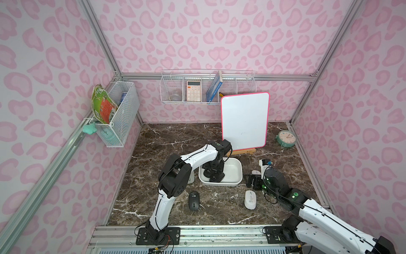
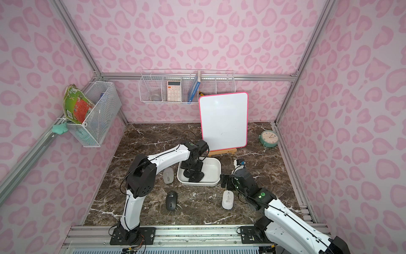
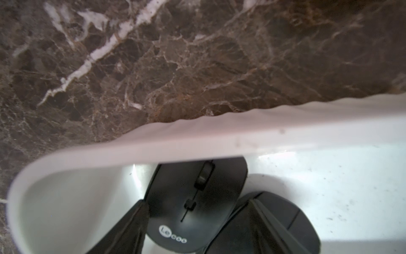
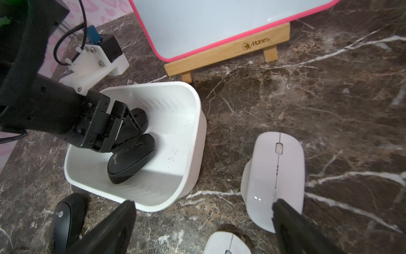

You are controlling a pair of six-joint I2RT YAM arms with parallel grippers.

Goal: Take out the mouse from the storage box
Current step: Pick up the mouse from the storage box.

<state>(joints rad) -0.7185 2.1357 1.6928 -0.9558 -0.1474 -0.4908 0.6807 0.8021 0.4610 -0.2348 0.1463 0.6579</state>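
Observation:
The white storage box [image 1: 239, 173] [image 2: 218, 173] sits mid-table in both top views. My left gripper [image 3: 197, 202] [image 4: 123, 132] reaches down into it. Its two fingers are still part open around a black mouse [image 3: 193, 209] [image 4: 131, 160] that lies on the box floor by the rim [image 3: 219, 136]. A second black mouse [image 3: 303, 224] [image 4: 140, 116] lies just beyond one finger. My right gripper [image 4: 203, 204] [image 1: 252, 180] hovers open to the right of the box, with nothing between its fingers.
On the marble lie a black mouse [image 1: 194, 201], a white mouse [image 1: 250, 199] [image 4: 276, 171], a grey mouse [image 2: 168, 175] left of the box, and another white mouse [image 4: 228, 244]. A whiteboard on a wooden easel [image 1: 245, 121] stands behind the box. A clock [image 1: 286, 138] stands at the back right.

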